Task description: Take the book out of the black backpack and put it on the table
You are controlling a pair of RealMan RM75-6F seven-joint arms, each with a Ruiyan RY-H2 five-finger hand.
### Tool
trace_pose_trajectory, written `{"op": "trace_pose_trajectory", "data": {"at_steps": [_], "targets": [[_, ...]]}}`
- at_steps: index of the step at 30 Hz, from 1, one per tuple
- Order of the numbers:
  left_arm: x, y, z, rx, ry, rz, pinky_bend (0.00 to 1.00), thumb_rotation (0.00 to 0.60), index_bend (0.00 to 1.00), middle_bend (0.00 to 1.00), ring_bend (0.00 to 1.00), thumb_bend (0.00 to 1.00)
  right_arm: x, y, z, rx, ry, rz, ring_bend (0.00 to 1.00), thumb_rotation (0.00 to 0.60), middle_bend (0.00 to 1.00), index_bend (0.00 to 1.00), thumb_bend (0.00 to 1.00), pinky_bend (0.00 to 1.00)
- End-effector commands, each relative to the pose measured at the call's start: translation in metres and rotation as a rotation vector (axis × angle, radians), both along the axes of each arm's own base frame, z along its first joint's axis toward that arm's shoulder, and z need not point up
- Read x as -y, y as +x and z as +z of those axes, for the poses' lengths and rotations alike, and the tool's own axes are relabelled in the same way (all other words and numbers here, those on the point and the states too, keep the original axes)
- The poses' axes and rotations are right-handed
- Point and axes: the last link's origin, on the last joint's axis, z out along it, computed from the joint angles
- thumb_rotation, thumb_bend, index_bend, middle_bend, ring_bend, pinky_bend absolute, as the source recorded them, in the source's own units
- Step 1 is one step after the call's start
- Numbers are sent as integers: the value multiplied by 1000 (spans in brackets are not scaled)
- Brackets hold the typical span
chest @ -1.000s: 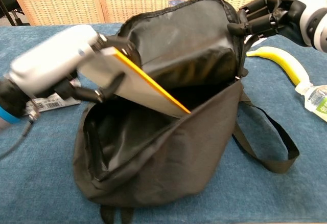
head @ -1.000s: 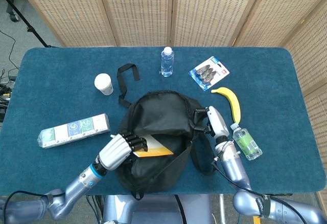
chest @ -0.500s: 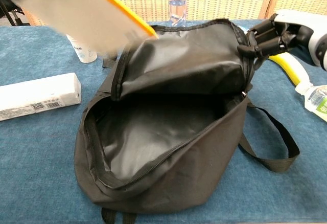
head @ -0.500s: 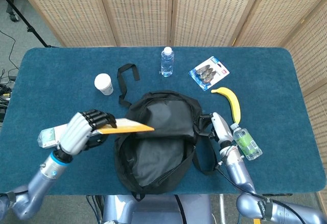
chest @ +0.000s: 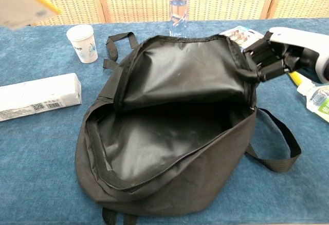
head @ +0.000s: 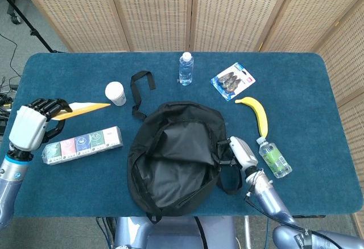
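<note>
The blue tabletop [head: 307, 78] carries the black backpack [head: 173, 158], unzipped and gaping, its right edge gripped by the right hand [head: 239, 152]. Left of it lies a long box [head: 82, 145] bearing a barcode and small print too fine to read. Above the tabletop's left edge the left hand [head: 31, 125] grips the book [head: 85, 110], held near a paper cup [head: 115, 93].

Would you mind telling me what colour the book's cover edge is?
Orange-yellow; the book shows best in the head view.
</note>
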Motion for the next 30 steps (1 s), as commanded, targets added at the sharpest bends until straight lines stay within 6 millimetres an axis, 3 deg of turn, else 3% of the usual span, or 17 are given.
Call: {"op": "trace_pose_trajectory", "data": {"at_steps": [1, 4, 6, 7, 9, 10, 11, 14, 17, 21, 25, 30], "targets": [[9, -36, -27, -49, -52, 95, 549, 600, 767, 507, 511, 598, -13, -11, -3, -48, 32, 94, 560, 600, 689, 718, 446, 481], [13, -48, -40, -85, -98, 134, 548, 600, 768, 489, 494, 549, -20, -15, -2, -43, 37, 142, 559, 600, 674, 718, 438, 481], [16, -54, -48, -92, -143, 150, 542, 600, 691, 369, 388, 490, -25, -18, -1, -62, 32, 193, 530, 600, 620, 699, 376, 481], [22, -63, -57, -107, -228, 188, 529, 600, 611, 297, 328, 456, -32, -24, 0, -138, 46, 291, 476, 600, 548, 622, 264, 470], [26, -66, -59, -101, -310, 212, 430, 600, 225, 74, 121, 313, -39, -33, 4, -163, 67, 363, 324, 600, 374, 392, 65, 402], [29, -67, -59, -99, -349, 229, 391, 600, 119, 29, 67, 262, -41, -40, 6, -179, 87, 392, 226, 600, 270, 268, 8, 333], [30, -66, -59, -96, -362, 235, 337, 600, 23, 0, 16, 197, -42, -42, 7, -184, 95, 402, 168, 600, 212, 212, 0, 286], [39, -60, -55, -36, -440, 250, 232, 600, 0, 0, 0, 71, -43, -55, 16, -232, 104, 466, 35, 600, 80, 124, 0, 168], [48, -50, -41, 54, -477, 234, 143, 600, 0, 0, 0, 4, -43, -66, 30, -312, 79, 552, 0, 600, 35, 115, 0, 132], [58, -41, -22, 125, -469, 211, 100, 600, 0, 0, 0, 0, -41, -79, 52, -491, 21, 717, 0, 600, 6, 93, 0, 119], [65, -35, 3, 169, -395, 201, 85, 600, 0, 0, 0, 0, -32, -100, 92, -771, -113, 920, 0, 600, 5, 93, 0, 119], [70, -37, 19, 158, -285, 248, 85, 600, 0, 0, 0, 0, -19, -119, 134, -930, -243, 889, 0, 600, 5, 93, 0, 119]]}}
